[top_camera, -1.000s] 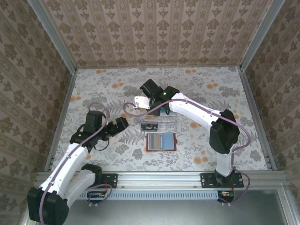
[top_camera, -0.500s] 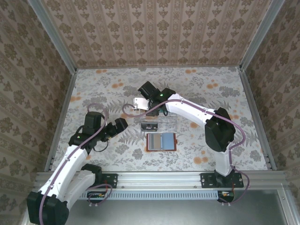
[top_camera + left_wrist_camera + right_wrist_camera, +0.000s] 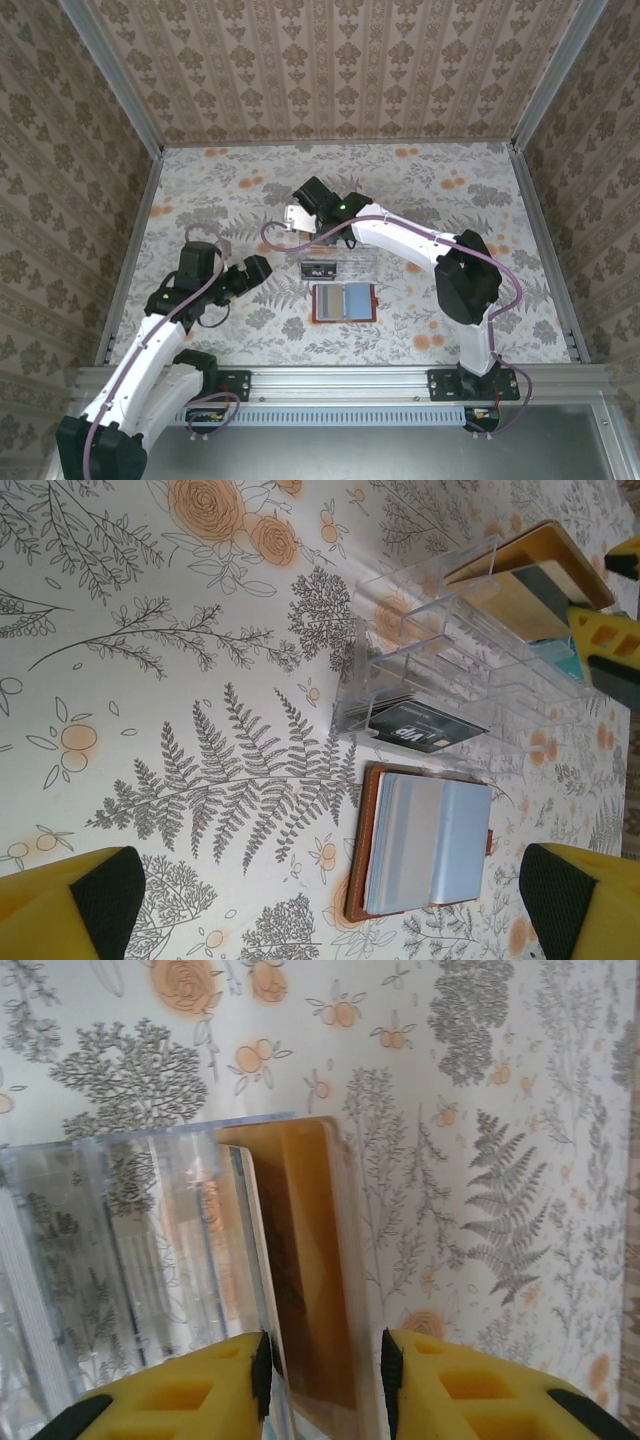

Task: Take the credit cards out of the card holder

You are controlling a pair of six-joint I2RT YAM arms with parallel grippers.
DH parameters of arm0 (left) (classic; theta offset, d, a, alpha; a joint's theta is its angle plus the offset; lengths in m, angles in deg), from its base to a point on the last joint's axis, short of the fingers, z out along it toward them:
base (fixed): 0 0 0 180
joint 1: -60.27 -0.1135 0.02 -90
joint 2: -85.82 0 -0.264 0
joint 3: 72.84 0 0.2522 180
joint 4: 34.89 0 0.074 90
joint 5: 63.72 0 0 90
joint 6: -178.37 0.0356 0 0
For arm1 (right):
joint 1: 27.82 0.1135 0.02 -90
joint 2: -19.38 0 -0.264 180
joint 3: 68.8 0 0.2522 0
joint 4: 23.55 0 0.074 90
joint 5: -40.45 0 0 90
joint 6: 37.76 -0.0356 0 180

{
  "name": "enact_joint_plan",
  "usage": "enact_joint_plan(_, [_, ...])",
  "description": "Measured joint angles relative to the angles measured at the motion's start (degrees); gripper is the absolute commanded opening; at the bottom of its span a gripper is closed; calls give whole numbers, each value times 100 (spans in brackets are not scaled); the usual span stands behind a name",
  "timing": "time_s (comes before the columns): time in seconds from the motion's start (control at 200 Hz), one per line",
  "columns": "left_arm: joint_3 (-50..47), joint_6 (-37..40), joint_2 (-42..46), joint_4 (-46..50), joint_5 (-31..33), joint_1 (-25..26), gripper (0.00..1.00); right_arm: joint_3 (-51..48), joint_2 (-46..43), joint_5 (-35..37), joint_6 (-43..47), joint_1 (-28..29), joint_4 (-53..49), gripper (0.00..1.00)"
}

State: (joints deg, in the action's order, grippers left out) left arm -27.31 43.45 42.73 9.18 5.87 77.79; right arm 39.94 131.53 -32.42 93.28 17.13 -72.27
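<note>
Card holder (image 3: 343,302) is seen lying open on the desk (image 3: 200,190), just near-side of the clear tray (image 3: 340,266). Right end effector (image 3: 325,1380) is parted astride the orange card (image 3: 300,1260) standing in the tray's far compartment. Left end effector (image 3: 328,905) is spread wide, left of the card holder.

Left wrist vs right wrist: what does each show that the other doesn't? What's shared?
Left wrist adds: the open card holder, grey-blue pockets up, flat on the table, and a black card in the clear tray compartment nearest it. Right wrist adds: the right gripper close up, jaws parted either side of the orange card. Shared: the tray, the orange card standing in its end compartment, the floral table.
</note>
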Motion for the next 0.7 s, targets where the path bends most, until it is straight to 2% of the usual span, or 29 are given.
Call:
enact_joint_plan(0.19, [-26,-2,83,68,0,0,100,0,20,214,-94,0,160,39])
enact_joint_plan(0.475, [-31,-4,120,98,-50,0,100,-177,-66,170,-538,0,221,40])
enact_joint_plan(0.7, [-31,-210,-195,-120,-149,131,92,-1034,-1128,-146,-1499,0,317,36])
